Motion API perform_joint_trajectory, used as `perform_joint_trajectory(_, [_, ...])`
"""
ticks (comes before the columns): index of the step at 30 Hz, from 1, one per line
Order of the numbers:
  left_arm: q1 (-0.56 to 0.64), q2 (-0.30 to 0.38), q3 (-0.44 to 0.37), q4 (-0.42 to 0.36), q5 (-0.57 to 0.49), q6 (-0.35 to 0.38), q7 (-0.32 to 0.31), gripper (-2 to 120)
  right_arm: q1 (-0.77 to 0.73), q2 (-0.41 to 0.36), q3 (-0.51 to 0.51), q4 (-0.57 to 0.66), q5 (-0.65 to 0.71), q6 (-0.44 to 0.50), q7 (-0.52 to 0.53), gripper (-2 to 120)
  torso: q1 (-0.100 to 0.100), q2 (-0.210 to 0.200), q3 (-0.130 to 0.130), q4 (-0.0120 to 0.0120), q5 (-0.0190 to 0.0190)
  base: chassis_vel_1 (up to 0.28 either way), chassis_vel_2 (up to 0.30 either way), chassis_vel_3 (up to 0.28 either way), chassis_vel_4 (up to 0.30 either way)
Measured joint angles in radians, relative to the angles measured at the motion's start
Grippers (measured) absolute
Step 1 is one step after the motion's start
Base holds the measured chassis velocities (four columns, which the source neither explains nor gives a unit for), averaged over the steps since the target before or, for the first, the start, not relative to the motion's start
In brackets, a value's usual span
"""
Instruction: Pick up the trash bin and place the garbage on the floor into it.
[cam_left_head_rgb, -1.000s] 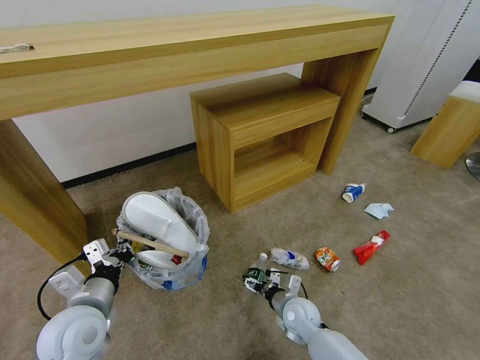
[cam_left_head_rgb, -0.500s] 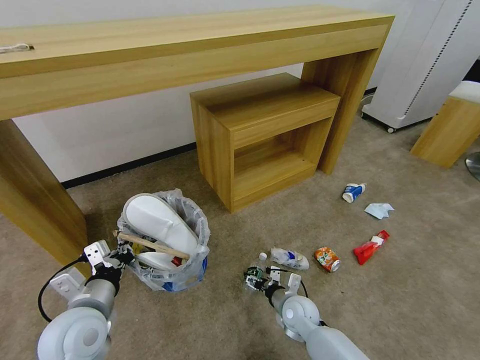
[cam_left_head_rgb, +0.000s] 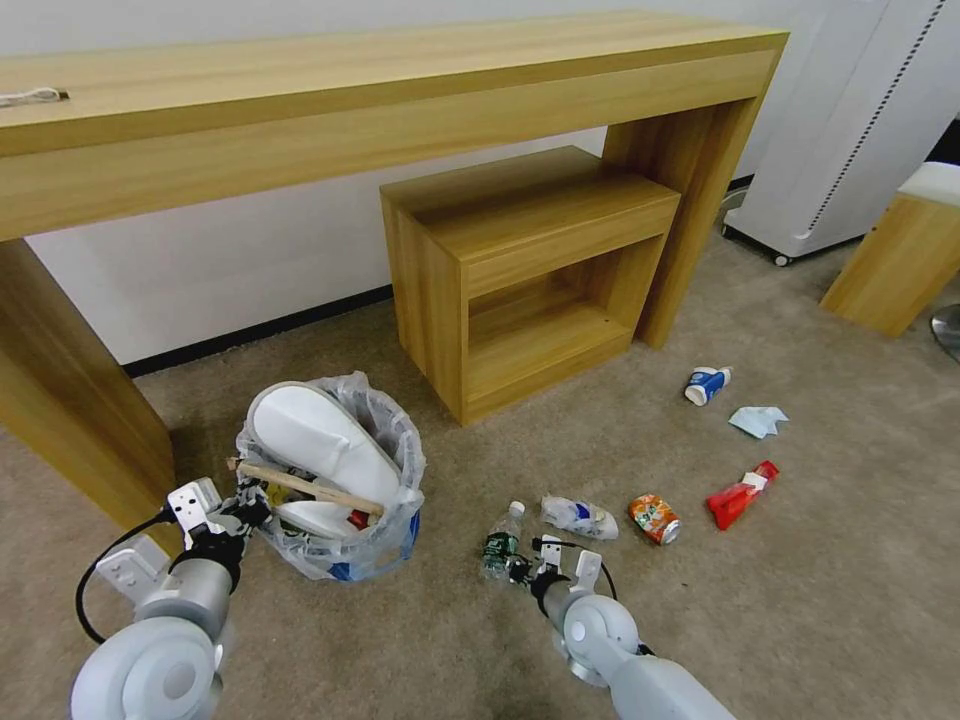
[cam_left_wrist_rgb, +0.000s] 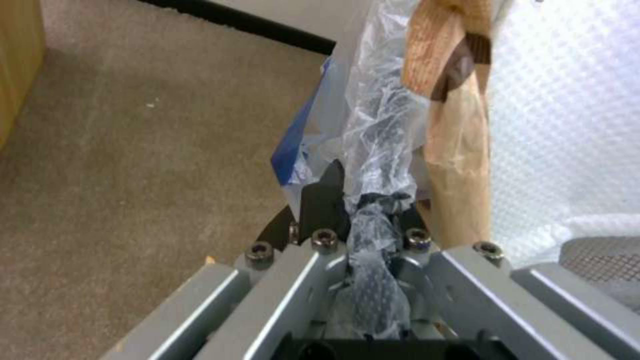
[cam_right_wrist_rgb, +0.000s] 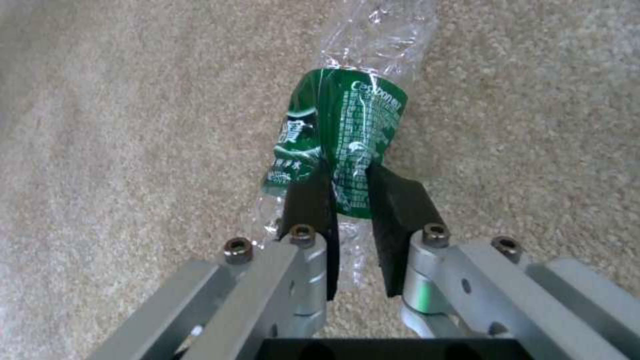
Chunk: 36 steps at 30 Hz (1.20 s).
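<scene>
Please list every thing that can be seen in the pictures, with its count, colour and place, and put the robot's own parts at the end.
trash bin: 1, clear bag over blue, on the floor near the long table.
slippers: 2, white, in the bin.
wooden stick: 1, across the bin.
clear bottle: 1, green label, on the floor.
crumpled wrapper: 1, white-blue, beside the bottle.
crushed can: 1, orange.
red carton: 1.
cup: 1, blue-white.
tissue: 1, pale.
small cabinet: 1, wooden.
left gripper: fingers shut on the bin's bag.
right gripper: fingers shut on the bottle.
</scene>
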Motion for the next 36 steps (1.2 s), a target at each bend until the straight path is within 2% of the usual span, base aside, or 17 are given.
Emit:
perform_joint_trajectory(2, [0.000,0.000,0.001,-0.001,0.000,0.000,0.000,1,0.000,0.000,-0.001,-0.001,-0.002,0.001,-0.001,10,0.000,0.000,0.000,0.0000,0.0000,0.000,0.000,0.000,0.000])
perform_joint_trajectory(4, [0.000,-0.001,0.001,0.002,0.000,0.000,0.000,1,-0.003,0.001,-0.001,0.000,-0.007,0.005,-0.001,3,0.000,0.000,0.000,0.0001,0.0001,0.000,0.000,0.000,0.000])
perform_joint_trajectory(7, [0.000,-0.003,0.002,0.007,0.001,-0.001,0.000,1,-0.006,-0.003,-0.002,0.005,-0.014,0.009,-0.002,0,0.000,0.000,0.000,0.0001,0.0002,0.000,0.000,0.000,0.000])
perform_joint_trajectory(22, [-0.016,-0.001,0.014,0.062,0.013,-0.004,0.003,1,-0.047,-0.059,0.023,0.075,-0.033,0.047,-0.025,0,0.000,0.000,0.000,0.0001,0.0001,0.000,0.000,0.000,0.000])
perform_joint_trajectory(36, [-0.013,0.015,0.036,0.090,0.020,0.000,0.006,1,-0.113,-0.183,0.084,0.181,-0.068,0.132,-0.066,0,0.000,0.000,0.000,0.0000,0.0000,0.000,0.000,0.000,0.000])
